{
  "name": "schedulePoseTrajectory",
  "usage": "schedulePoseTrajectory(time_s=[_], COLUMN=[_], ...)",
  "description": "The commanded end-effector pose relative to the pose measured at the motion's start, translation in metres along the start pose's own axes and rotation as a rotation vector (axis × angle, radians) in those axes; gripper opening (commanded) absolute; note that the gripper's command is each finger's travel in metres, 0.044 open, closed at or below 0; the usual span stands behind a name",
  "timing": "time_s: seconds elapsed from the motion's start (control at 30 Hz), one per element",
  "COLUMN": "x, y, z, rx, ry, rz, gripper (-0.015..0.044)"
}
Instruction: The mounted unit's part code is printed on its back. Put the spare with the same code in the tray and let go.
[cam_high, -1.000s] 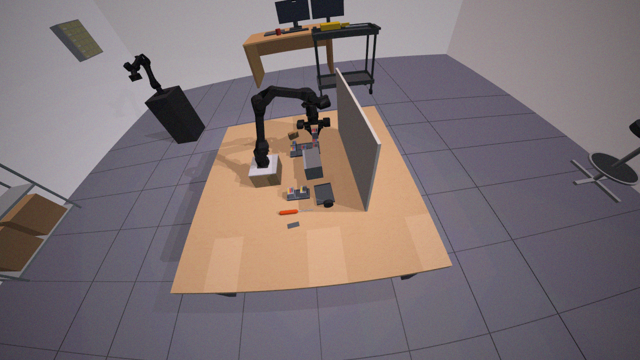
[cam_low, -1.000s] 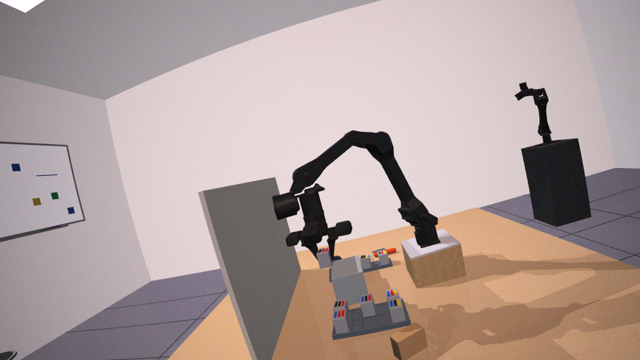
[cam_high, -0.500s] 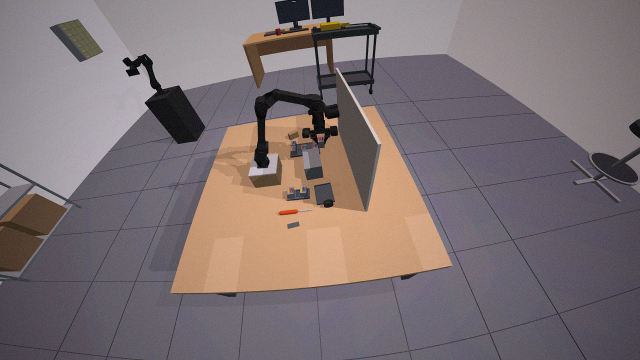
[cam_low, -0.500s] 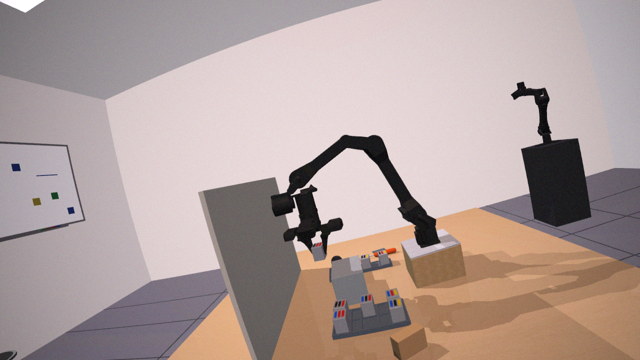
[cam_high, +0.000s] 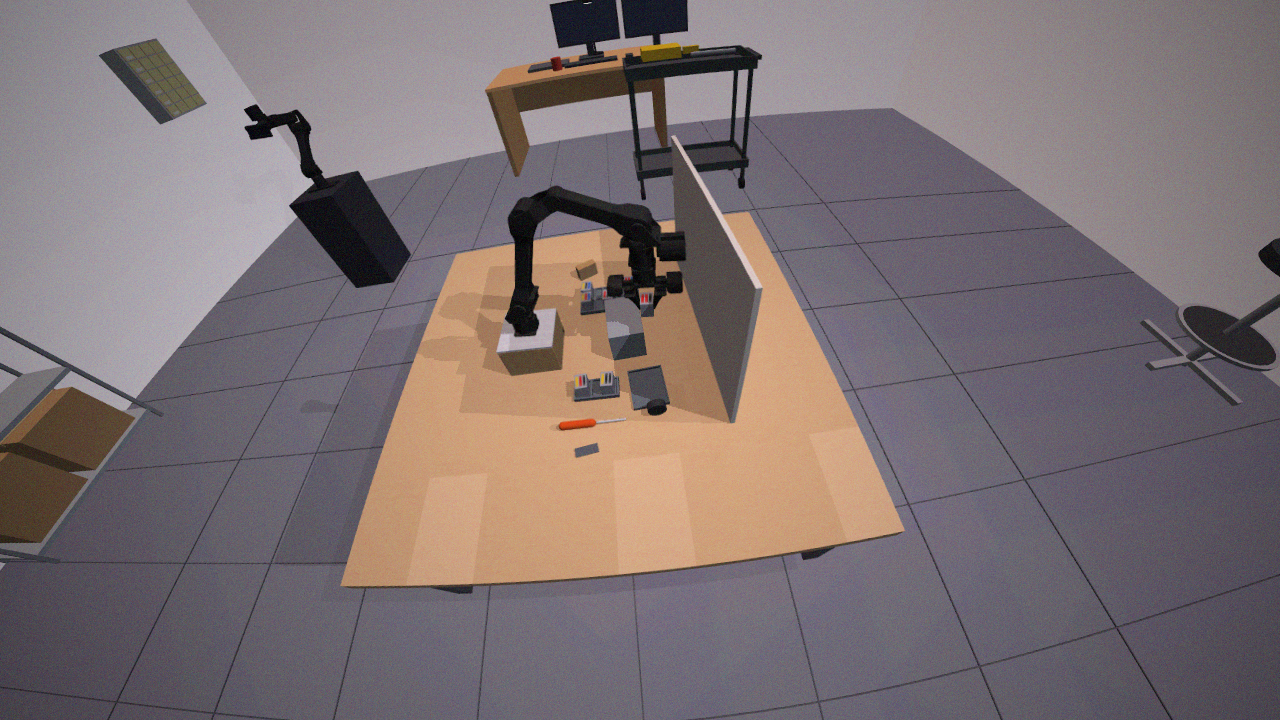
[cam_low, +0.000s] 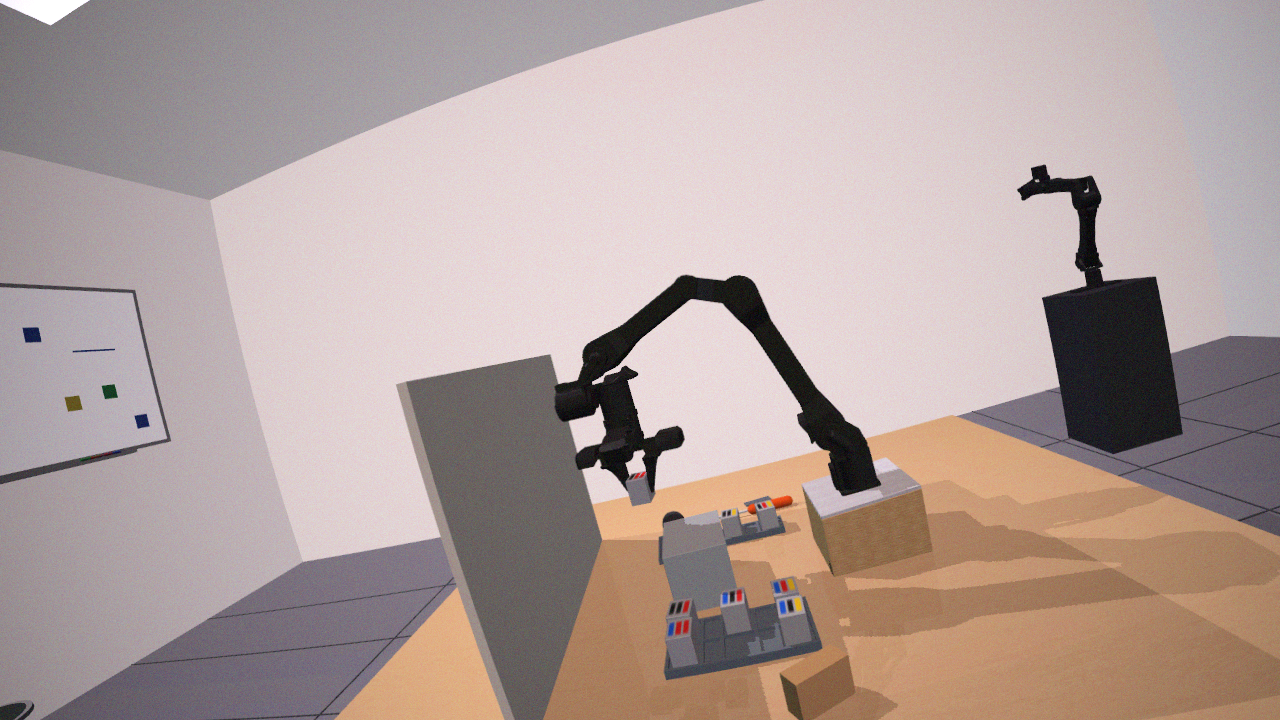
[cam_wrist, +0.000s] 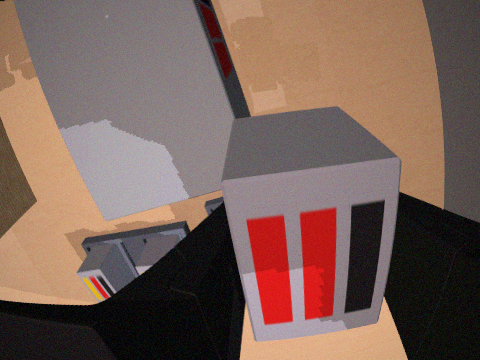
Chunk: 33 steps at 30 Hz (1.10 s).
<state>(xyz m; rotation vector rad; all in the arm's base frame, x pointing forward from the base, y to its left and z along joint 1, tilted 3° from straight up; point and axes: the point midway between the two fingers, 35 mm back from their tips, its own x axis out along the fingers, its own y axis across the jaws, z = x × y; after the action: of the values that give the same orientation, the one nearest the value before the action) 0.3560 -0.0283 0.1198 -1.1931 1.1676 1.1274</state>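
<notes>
Matt grey spare (cam_wrist: 307, 220), matt black hand (cam_low: 629, 467), wood-toned table (cam_high: 537, 501).

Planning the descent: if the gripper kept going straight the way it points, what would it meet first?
Probably bare table top, just beside the mounted unit. The gripper points down, shut on the spare, so the spare would land first. Depth is unclear.
</notes>
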Motion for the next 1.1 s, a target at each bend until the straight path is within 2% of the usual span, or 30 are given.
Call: schedulePoseTrajectory(time_s=[0.0,0.63,1.07], x=[-0.001,-0.002,0.008], y=[-0.003,0.01,0.009], z=[-0.022,-0.14,-0.145], rx=[-0.013,-0.123,-0.127], ry=[-0.005,0.0,0.001], rz=[-0.004,-0.007,-0.008], gripper=[0.0,0.0,0.0])
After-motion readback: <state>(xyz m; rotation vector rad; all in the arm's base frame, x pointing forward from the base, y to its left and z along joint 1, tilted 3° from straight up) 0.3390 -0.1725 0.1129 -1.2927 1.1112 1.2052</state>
